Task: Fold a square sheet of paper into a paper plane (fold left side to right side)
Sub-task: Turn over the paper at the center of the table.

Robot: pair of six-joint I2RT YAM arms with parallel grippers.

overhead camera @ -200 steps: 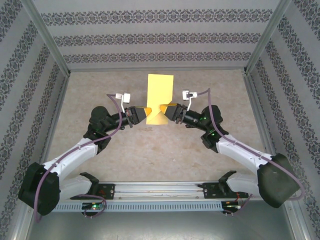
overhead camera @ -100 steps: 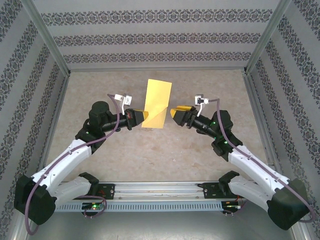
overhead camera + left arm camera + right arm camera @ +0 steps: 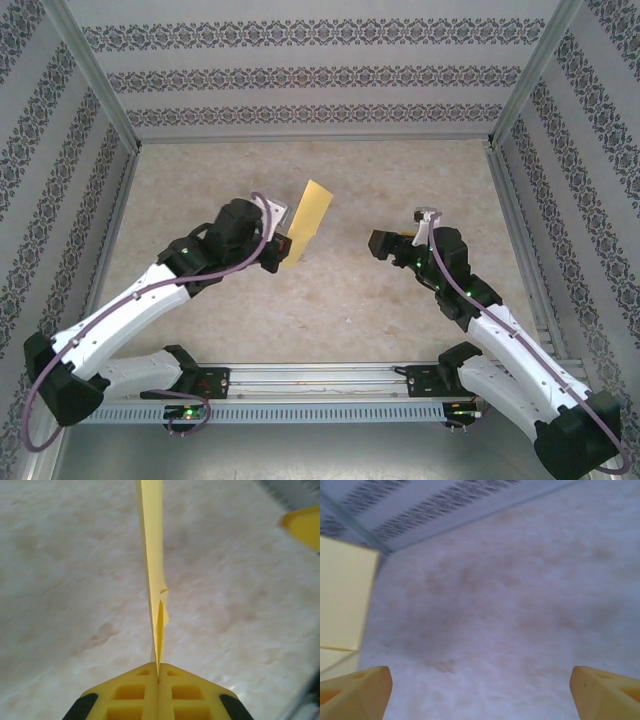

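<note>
Beige, seemingly stone table (image 3: 330, 300), patterned walls (image 3: 320, 70): left gripper (image 3: 284, 250) pinches paper (image 3: 312, 205), right gripper (image 3: 378, 243) wide.

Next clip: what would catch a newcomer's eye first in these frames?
The folded yellow paper stands on edge over the middle of the table, pinched at its near end by the shut left end effector; the left wrist view sees it as a thin blade. To its right, the right end effector hangs wide open, apart from the paper.
</note>
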